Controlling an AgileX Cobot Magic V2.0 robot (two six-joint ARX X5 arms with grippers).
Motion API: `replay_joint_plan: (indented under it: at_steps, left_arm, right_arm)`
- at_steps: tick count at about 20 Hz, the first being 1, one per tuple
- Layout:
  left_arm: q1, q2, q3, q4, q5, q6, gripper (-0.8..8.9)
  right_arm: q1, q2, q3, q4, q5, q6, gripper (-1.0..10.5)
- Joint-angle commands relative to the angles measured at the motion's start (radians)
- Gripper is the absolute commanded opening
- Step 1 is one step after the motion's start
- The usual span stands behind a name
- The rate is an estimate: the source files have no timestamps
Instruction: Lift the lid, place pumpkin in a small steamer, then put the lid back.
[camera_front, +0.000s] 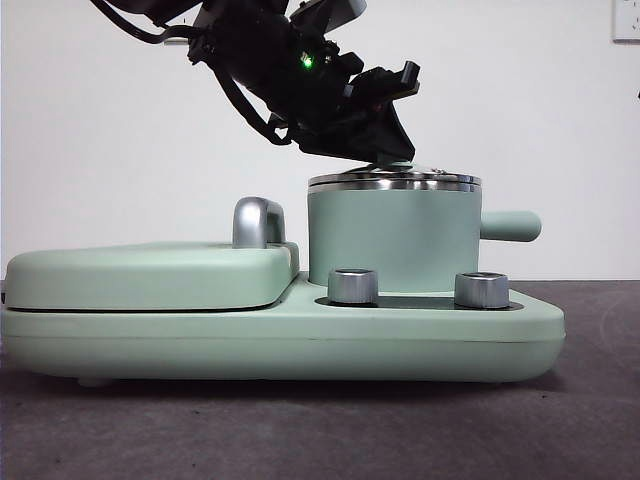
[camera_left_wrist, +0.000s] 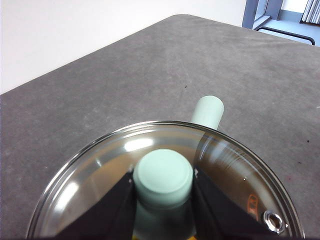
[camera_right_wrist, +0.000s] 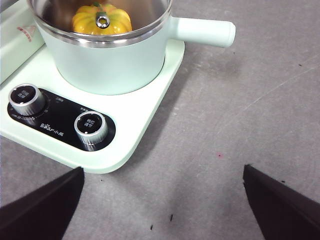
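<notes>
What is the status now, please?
Left gripper shut on the lid's knob, lid seated on pot. Pumpkin inside. Right gripper open, waiting aside. Nothing blocking.

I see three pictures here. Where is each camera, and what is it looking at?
Front view: low at table height, looking level at the small steamer; a dark arm comes from above.
Left wrist view: on the left arm, looking down on the lid; the left hand grips its knob.
Right wrist view: on the right arm, above the table beside the steamer, seeing the pumpkin inside; the right hand is open.
All three share the steamer's side handle.
</notes>
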Motion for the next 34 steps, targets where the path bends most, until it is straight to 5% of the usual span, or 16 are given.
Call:
replay_joint_plan:
  at_steps: [1, 4, 11, 22, 34]
  left_arm:
    - [-0.002, 0.022, 0.013, -0.023, -0.010, 0.012, 0.71]
    - [-0.002, 0.022, 0.013, -0.018, -0.009, 0.011, 2.32]
    - [0.000, -0.042, 0.013, -0.050, -0.014, 0.007, 2.33]
    - [0.116, -0.418, -0.006, -0.564, -0.014, -0.169, 2.31]
    - [0.249, -1.001, -0.421, -0.789, -0.026, -0.262, 2.26]
  right_arm:
    - [0.006, 0.005, 0.006, 0.008, 0.003, 0.011, 5.0]
    - [0.006, 0.005, 0.006, 0.008, 0.004, 0.011, 5.0]
    - [0.006, 0.005, 0.006, 0.009, 0.004, 0.011, 5.0]
    - [0.007, 0.005, 0.006, 0.039, -0.009, 0.008, 5.0]
    - [0.008, 0.252, 0.008, 0.312, -0.189, -0.020, 5.0]
